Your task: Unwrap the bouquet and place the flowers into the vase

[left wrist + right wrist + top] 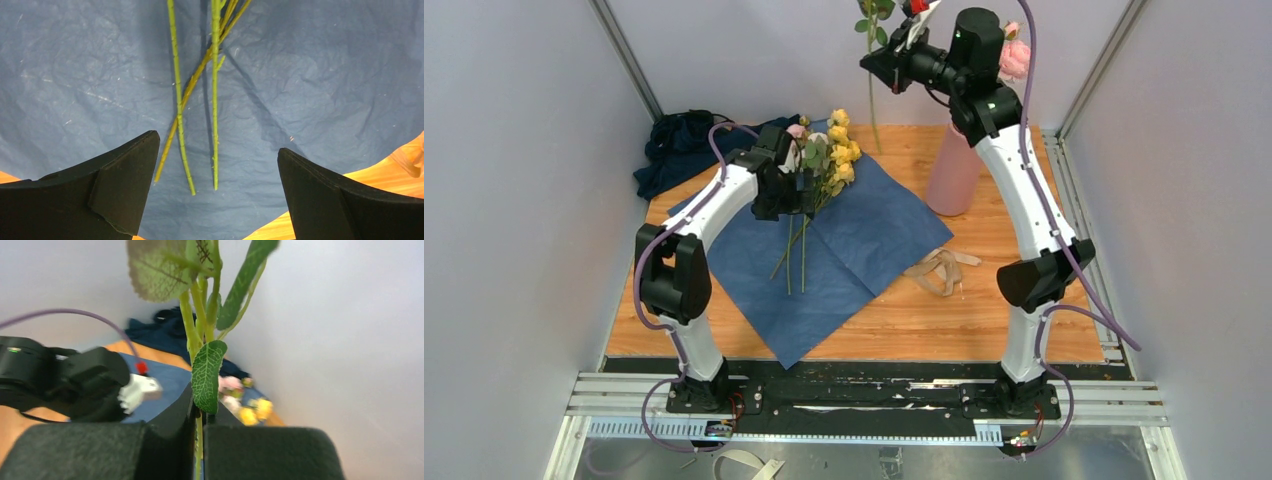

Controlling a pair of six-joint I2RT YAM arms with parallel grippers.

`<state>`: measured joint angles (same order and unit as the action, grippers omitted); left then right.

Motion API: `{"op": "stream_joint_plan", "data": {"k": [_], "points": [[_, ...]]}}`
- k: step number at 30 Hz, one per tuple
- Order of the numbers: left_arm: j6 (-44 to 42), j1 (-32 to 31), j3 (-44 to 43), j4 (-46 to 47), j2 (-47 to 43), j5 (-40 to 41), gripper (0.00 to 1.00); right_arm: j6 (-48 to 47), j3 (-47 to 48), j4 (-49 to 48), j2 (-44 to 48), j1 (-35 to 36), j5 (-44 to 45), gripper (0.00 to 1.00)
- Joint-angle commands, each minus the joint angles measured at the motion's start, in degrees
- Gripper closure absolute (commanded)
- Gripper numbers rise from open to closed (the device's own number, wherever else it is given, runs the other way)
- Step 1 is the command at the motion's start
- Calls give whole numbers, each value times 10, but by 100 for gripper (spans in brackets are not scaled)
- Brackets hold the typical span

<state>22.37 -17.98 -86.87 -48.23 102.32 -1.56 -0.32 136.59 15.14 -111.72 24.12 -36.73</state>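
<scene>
At the back left lies a dark navy cloth heap [679, 145], and beside it the left gripper [217, 155] hangs with fingers spread wide and nothing between them, over the green stems [215, 100] of the flowers [836, 150] lying on the unfolded blue paper [874, 235]. Right of the paper the tan ribbon [939, 268] lies loose on the table [904, 320], with the pink vase [952, 175] standing behind it. High up, the right gripper [200, 415] is clamped on a single leafy stem [197, 315] that hangs down left of the vase
</scene>
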Motion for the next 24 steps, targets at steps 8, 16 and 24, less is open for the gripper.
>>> {"op": "stream_joint_plan", "data": {"k": [8, 16, 24], "points": [[-5, -1, -53, 9, 44, -35, 0, -176, 33, 25, 21, -83, 109, 100], [2, -1, -64, 10, 73, -40, 0, -129, 74, 0, 14, -130, 98, 100], [0, -1, -78, 9, 99, -50, 0, -117, 28, -3, 49, -149, 92, 100]]}}
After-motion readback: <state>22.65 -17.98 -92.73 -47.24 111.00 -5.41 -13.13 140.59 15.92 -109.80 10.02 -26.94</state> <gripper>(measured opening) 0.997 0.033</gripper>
